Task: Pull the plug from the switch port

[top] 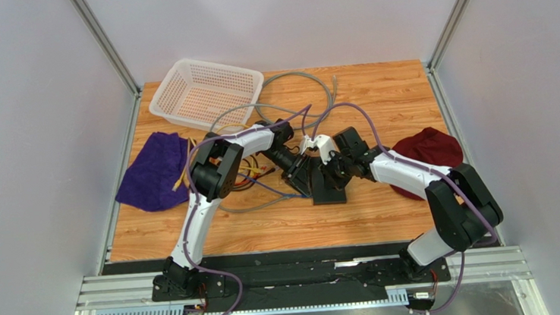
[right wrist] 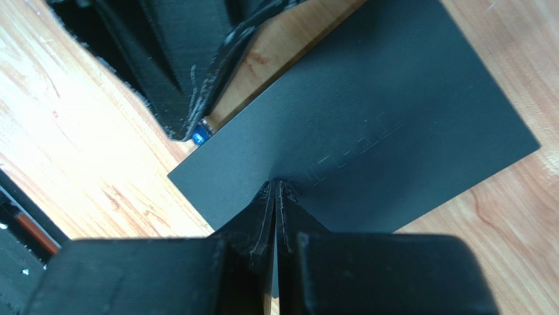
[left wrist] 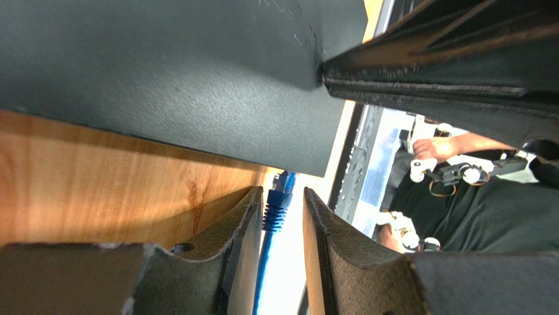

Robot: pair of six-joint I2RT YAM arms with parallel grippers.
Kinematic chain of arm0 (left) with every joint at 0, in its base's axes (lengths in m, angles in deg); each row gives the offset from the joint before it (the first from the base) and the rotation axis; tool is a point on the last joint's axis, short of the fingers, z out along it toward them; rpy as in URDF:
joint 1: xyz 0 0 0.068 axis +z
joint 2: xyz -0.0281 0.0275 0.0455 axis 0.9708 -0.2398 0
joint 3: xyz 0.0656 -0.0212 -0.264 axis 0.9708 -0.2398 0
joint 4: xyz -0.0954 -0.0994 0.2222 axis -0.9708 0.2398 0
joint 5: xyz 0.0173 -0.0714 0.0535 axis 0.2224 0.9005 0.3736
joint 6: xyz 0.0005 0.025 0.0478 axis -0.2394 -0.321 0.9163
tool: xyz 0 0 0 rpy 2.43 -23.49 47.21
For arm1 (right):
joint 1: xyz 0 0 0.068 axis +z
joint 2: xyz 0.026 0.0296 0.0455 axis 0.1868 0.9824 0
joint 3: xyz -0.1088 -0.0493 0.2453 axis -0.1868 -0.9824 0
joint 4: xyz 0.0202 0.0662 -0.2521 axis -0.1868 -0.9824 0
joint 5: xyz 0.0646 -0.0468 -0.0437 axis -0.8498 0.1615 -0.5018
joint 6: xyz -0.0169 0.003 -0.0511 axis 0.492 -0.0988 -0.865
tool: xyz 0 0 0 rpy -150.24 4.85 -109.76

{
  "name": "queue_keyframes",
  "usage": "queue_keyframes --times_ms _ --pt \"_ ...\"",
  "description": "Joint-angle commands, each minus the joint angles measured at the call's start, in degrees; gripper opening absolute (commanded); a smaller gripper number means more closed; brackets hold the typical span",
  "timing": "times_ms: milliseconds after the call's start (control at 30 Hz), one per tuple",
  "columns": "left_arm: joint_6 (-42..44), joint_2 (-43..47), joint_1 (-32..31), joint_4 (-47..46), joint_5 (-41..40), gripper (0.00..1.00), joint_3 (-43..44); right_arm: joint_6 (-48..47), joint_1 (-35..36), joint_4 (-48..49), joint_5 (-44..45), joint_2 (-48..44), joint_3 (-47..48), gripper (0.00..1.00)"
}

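The switch (top: 333,191), a flat matte black box, lies mid-table; its plain top fills the left wrist view (left wrist: 184,79) and the right wrist view (right wrist: 380,125). A blue plug (left wrist: 278,200) with a ribbed boot sits in the switch's edge, its blue cable running back between my left fingers. My left gripper (left wrist: 283,191) is open and straddles the plug, with a gap on the right side. Only a small blue tip of the plug (right wrist: 199,136) shows beside the left fingers (right wrist: 177,59). My right gripper (right wrist: 275,185) is shut, its tips resting on the switch top.
A white mesh basket (top: 205,92) stands at the back left. A purple cloth (top: 156,170) lies at the left edge and a dark red cloth (top: 427,152) at the right. Grey cable (top: 307,86) loops behind the arms, and coloured wires (top: 250,177) lie left of the switch.
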Motion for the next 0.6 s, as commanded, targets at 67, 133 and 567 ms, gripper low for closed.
queue_keyframes --times_ms 67,133,567 --pt "3.9 -0.7 0.2 0.7 -2.0 0.37 -0.4 -0.2 -0.1 -2.9 1.6 4.7 2.3 0.04" --pt "2.6 -0.9 0.2 0.2 -3.0 0.37 -0.2 -0.7 -0.1 -3.2 1.6 5.3 3.4 0.04" --pt "-2.2 -2.2 -0.7 -4.5 -0.4 0.37 -1.4 -1.4 -0.1 -4.7 2.4 5.2 2.7 0.02"
